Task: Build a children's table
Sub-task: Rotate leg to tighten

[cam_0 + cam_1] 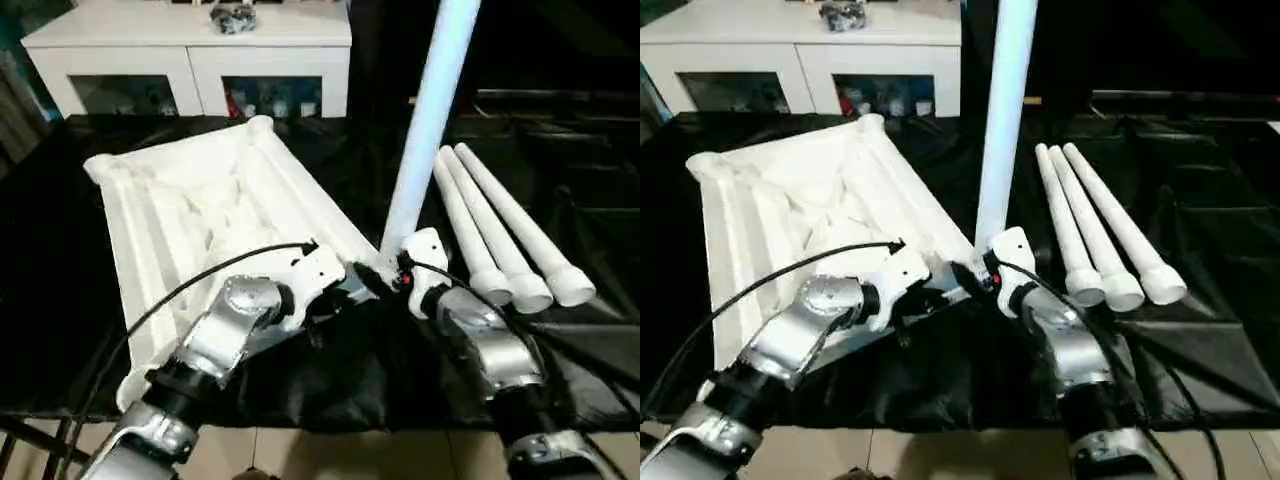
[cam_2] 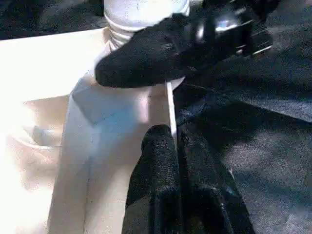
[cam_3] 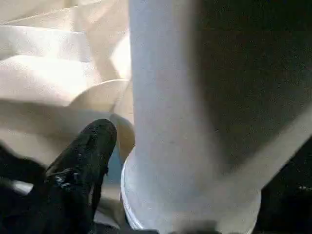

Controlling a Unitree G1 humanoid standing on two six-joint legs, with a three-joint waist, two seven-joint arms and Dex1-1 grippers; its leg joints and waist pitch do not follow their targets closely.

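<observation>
The children's table top (image 1: 200,210) lies upside down on black cloth, ribbed underside up. One white leg (image 1: 430,120) stands upright in its near right corner socket. My left gripper (image 2: 175,146) is shut on the thin rim of the top just beside that corner. My right gripper (image 1: 385,272) reaches around the leg's base (image 3: 175,122); one black finger (image 3: 87,156) stands beside it with a small gap, and the jaws look open. The same finger (image 2: 156,58) crosses the leg's threaded end in the left wrist view. Three more legs (image 1: 500,230) lie side by side to the right.
A white glass-doored cabinet (image 1: 190,50) stands behind the work surface, with a dark object on top. The black cloth (image 1: 590,200) covers the surface up to its front edge, where tiled floor (image 1: 330,455) shows. A black cable (image 1: 190,290) arcs over my left forearm.
</observation>
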